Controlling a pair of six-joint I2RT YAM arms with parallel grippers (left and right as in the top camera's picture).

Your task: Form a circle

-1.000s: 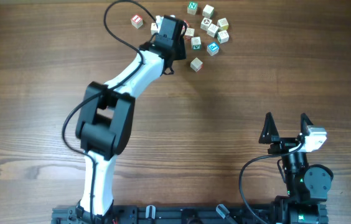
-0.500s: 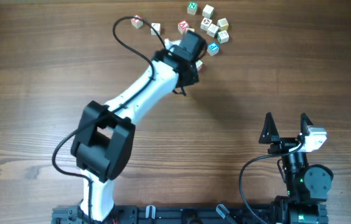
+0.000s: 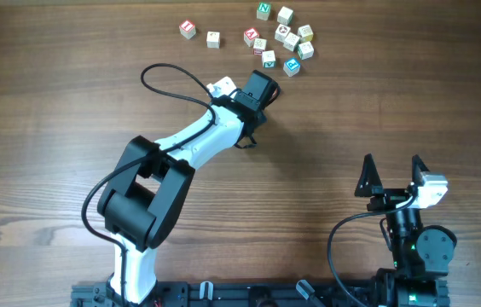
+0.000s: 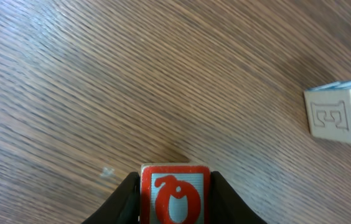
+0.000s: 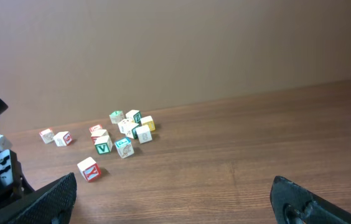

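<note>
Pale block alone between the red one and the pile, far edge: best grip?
Pinch two opposite side faces of the pale block, coming straight down from above. It lies flat on the table with space all round; the red block and the pile stand apart, so there should be room on either side.

- The left arm [image 3: 191, 145] reaches forward, elbow bent; the left fingers [image 4: 124, 200] clamp a red-lettered cube [image 4: 174, 198] between them.
- The right arm [image 3: 415, 243] sits folded by its base, the right fingers [image 3: 368, 176] spread wide apart.
</note>
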